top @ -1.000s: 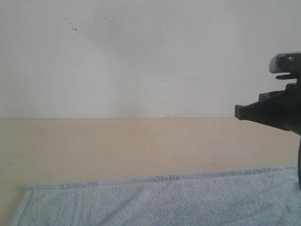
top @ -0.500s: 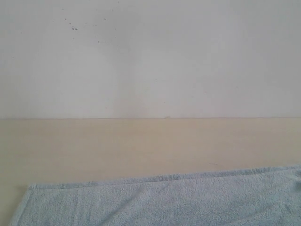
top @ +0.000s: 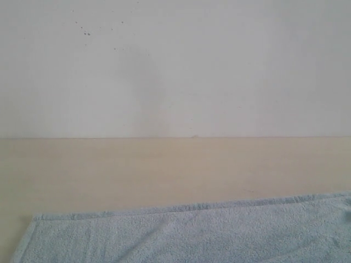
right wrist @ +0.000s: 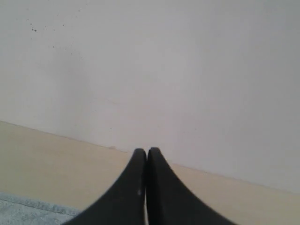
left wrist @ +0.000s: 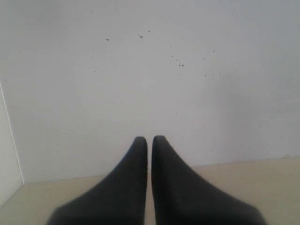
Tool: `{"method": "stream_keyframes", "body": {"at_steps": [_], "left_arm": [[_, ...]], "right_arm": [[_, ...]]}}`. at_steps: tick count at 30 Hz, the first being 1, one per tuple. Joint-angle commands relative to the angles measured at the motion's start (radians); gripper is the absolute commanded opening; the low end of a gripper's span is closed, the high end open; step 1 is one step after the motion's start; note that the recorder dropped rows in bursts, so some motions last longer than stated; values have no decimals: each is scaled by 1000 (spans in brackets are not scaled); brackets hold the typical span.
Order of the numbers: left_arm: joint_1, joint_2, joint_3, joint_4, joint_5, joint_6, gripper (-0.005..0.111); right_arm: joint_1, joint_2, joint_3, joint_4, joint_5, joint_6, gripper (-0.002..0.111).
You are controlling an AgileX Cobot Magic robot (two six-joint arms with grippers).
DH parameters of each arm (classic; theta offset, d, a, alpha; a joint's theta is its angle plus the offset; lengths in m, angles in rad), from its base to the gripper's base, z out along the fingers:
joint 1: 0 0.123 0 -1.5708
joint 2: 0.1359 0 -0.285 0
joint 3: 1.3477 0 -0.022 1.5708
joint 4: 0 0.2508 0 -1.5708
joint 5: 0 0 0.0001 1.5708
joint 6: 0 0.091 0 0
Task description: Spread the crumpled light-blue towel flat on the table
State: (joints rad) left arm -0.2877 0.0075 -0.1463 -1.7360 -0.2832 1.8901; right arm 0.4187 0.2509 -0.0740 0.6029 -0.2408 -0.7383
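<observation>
Towel (top: 192,235) is lying flat at 6 o'clock on the bench (top: 164,170), hem running straight, so left claw (left wrist: 149,140) and right claw (right wrist: 146,152) are hanging clear, pinched together, gripping nothing, spreading seemingly done.

— How's the cloth?
— I read the towel (top: 219,235), lower frame, as fluffy terry with a hemmed edge. The worktop (top: 164,170) is smooth, matt. My left gripper (left wrist: 149,140) looks matt black.

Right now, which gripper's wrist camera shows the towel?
That of the right gripper: a strip of the towel shows there, while the left gripper sees only table and wall.
</observation>
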Motion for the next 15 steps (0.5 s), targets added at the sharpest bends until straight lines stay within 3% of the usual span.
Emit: {"method": "stream_keyframes", "body": {"at_steps": [1,11,15], "left_arm": [[-3,4,13,-8,-9,-13,4],[-3,4,13,-8,-9,-13,4],[-1,4,13,-8,-14,-13,4]], "right_arm": [[0,-7,4,1,0,85,0],[0,-7,4,1,-2,83,0],[-76,-118,35,16,81,85,0]]}}
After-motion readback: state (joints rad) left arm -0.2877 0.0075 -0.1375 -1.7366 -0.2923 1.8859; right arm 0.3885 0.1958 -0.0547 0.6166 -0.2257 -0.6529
